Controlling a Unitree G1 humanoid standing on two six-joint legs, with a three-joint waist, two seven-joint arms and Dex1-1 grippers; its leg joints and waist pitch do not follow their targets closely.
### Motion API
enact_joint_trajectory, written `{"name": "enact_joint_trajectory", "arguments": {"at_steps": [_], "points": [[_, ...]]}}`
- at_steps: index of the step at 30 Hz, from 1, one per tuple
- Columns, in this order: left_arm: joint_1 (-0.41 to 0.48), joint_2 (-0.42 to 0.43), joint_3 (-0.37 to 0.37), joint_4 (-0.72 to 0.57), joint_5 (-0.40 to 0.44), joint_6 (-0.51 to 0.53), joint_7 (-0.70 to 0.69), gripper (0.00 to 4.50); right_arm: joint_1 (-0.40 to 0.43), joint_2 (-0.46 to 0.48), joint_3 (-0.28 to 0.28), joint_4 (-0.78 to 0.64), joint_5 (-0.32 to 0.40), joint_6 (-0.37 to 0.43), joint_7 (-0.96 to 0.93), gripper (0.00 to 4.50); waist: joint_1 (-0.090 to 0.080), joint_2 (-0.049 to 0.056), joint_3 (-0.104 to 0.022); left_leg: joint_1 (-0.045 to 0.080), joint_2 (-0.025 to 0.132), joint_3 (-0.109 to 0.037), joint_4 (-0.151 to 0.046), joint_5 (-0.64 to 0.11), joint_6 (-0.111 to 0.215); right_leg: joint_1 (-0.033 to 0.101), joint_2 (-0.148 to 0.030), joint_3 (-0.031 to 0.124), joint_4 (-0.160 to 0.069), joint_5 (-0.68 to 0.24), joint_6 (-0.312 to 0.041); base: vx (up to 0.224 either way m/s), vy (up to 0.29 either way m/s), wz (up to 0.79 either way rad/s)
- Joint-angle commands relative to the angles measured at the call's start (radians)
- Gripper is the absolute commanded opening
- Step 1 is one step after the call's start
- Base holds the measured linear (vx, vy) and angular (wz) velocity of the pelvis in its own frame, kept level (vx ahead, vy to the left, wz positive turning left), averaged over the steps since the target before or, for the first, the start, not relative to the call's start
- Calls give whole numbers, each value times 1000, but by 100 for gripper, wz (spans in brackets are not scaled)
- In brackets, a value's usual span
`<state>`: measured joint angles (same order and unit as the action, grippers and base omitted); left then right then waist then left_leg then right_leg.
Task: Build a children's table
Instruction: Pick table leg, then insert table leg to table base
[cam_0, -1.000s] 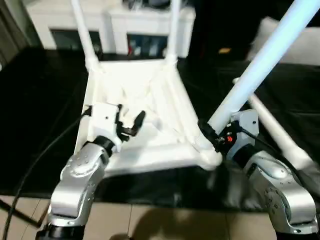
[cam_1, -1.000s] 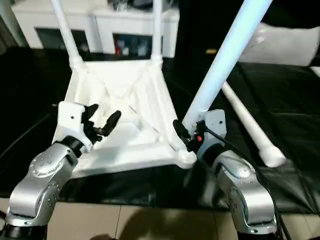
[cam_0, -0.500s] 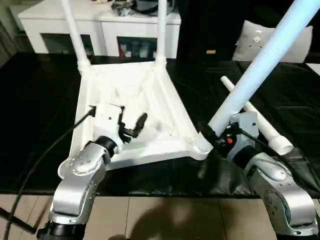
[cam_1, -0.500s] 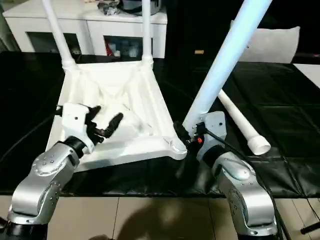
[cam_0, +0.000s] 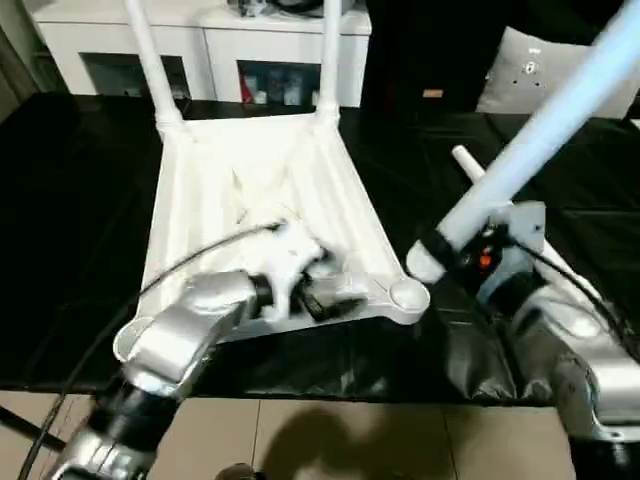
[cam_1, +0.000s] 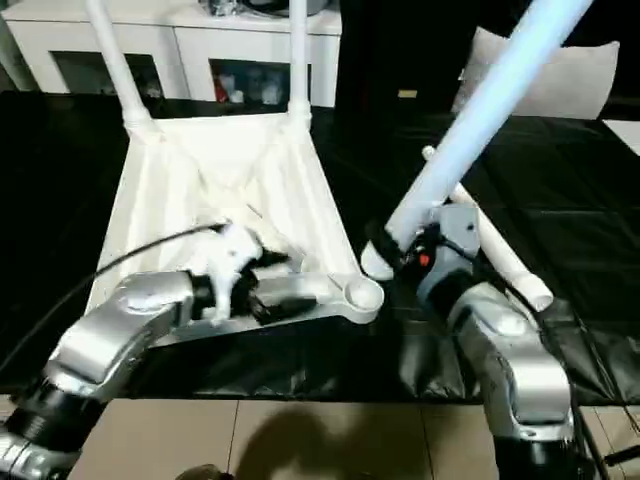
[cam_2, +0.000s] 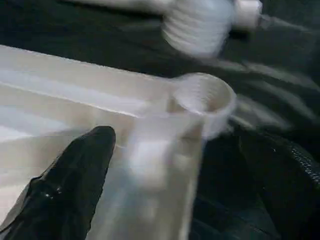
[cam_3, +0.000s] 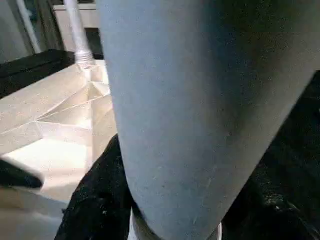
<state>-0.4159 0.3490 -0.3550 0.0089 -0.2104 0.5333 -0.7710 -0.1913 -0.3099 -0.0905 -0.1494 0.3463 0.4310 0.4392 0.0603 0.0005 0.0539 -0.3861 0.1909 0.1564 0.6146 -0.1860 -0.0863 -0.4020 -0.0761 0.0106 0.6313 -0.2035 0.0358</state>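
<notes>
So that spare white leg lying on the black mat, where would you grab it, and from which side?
Probably mid-shaft, from straight above, fingers across it. The spare leg lies flat on the black mat beside the right gripper. Its round, tapered shaft is slim enough there; the wider threaded end should stay free for the socket.

No legible text, labels, brand marks, numbers or signs on anything in view, in either eye view or in either wrist view.
</notes>
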Motion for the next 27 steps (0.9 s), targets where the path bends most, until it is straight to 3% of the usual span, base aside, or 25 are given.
{"name": "enact_joint_trajectory", "arguments": {"at_steps": [1,4,6,7,9,23,24,27], "points": [[-45,-2,-47,51,24,7,-44,450,-12,-23,-9,18,4,24,21,188,3,-3,-66,16,7,10,-77,-162,2,45,-25,9,-73,-102,-191,0,0,0],[-91,-34,-88,125,54,-16,-66,413,-8,-50,0,31,31,71,78,188,8,-4,-68,14,8,9,-76,-159,4,49,-27,9,-72,-85,-195,0,0,0],[-103,-42,-101,153,72,-27,-65,413,-5,-52,2,35,33,73,87,188,8,5,-69,14,8,8,-75,-156,5,47,-26,9,-73,-74,-198,0,0,0],[-115,-50,-108,182,85,-41,-65,399,-4,-50,-2,38,39,71,91,188,7,-2,-69,12,7,9,-75,-151,8,51,-26,9,-73,-62,-200,0,0,0],[-140,-66,-114,230,91,-59,-73,382,-6,-40,-25,41,85,96,105,188,8,1,-69,12,6,8,-76,-158,13,52,-28,8,-73,-72,-205,0,0,0],[-182,-65,-116,331,119,-65,-103,280,-7,-55,-17,50,99,63,158,188,10,1,-69,13,10,6,-78,-171,13,50,-29,7,-75,-90,-221,0,0,0],[-182,-62,-114,332,118,-63,-107,253,-7,-56,-17,50,101,65,160,188,10,1,-70,13,10,6,-78,-171,14,50,-30,7,-75,-86,-222,0,0,0],[-181,-61,-109,336,118,-63,-112,245,-10,-60,-13,58,99,61,170,188,9,1,-69,13,11,7,-78,-170,15,49,-29,7,-74,-78,-227,0,0,0]]}}
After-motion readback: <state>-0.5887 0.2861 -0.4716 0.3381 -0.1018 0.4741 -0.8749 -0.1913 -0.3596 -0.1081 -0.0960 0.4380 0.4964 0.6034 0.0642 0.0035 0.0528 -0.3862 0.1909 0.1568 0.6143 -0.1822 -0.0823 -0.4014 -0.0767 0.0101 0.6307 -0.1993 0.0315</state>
